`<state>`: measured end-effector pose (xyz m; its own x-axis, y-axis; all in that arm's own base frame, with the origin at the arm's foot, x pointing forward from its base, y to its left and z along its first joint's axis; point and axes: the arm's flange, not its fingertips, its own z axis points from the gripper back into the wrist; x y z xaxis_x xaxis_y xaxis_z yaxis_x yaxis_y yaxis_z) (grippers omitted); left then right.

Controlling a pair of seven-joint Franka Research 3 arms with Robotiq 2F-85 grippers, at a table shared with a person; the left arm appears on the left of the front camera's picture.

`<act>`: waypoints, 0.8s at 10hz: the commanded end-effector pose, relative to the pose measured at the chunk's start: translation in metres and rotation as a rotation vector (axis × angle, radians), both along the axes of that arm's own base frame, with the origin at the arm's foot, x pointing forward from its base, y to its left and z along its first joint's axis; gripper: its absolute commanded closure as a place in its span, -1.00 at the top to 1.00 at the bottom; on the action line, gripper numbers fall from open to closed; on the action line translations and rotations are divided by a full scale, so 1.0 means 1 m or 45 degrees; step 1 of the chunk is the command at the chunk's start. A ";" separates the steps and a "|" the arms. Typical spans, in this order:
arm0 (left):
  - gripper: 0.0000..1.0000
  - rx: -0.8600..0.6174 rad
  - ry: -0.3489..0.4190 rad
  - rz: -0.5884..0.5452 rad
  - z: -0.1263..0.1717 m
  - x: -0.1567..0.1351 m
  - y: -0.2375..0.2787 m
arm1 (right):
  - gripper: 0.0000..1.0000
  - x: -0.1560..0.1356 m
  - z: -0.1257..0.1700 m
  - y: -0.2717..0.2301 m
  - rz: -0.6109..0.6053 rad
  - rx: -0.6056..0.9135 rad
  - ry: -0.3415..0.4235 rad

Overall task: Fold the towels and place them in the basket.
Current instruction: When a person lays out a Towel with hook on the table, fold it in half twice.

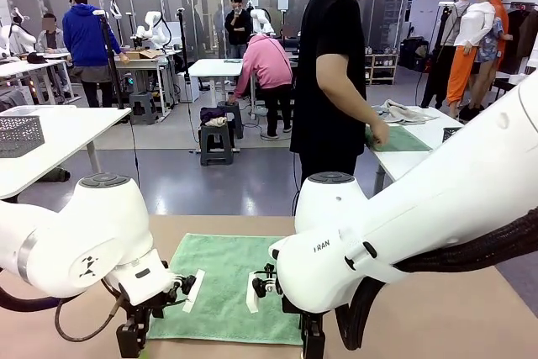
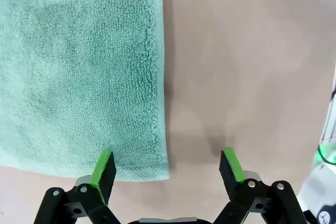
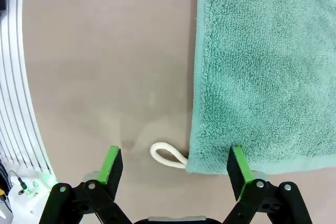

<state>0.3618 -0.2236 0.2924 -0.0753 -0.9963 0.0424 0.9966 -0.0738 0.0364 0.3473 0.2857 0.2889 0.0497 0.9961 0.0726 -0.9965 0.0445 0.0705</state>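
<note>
Across the brown tabletop point(image 1: 437, 308), on the robot's side, the mint green towel point(image 1: 227, 279) lies spread flat in a single layer between my two arms. My left hand point(image 2: 167, 156) hangs open above one near corner. One of its green pads sits over the hem, the other over bare tabletop beside it. My right hand point(image 3: 175, 153) hangs open likewise above the other near corner, one pad over the towel's edge and one over bare surface. Between those pads a small white loop point(image 3: 168, 155) juts from the corner onto the tabletop. I judge the terry light, limp and grippy, so it will drape and sag rather than hold its shape. Each hand should therefore pinch its corner through the thicker hem, catching the cloth itself and not the loop. How far above the cloth the pads stand I cannot tell.
</note>
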 end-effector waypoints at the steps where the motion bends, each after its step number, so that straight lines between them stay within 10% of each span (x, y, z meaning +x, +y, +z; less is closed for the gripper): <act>1: 1.00 -0.046 0.014 -0.023 -0.005 0.004 0.000 | 1.00 -0.001 -0.005 0.002 -0.016 -0.016 -0.034; 5: 1.00 -0.038 0.004 -0.025 -0.009 0.005 0.000 | 0.88 0.000 -0.006 0.003 0.003 -0.032 -0.048; 8: 0.25 -0.031 -0.065 -0.025 0.002 0.005 0.001 | 0.20 0.002 -0.002 0.004 -0.004 -0.020 -0.060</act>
<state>0.3662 -0.2248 0.2945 -0.0810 -0.9948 0.0618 0.9956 -0.0779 0.0515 0.3490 0.2867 0.2899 0.0335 0.9969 0.0718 -0.9984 0.0300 0.0487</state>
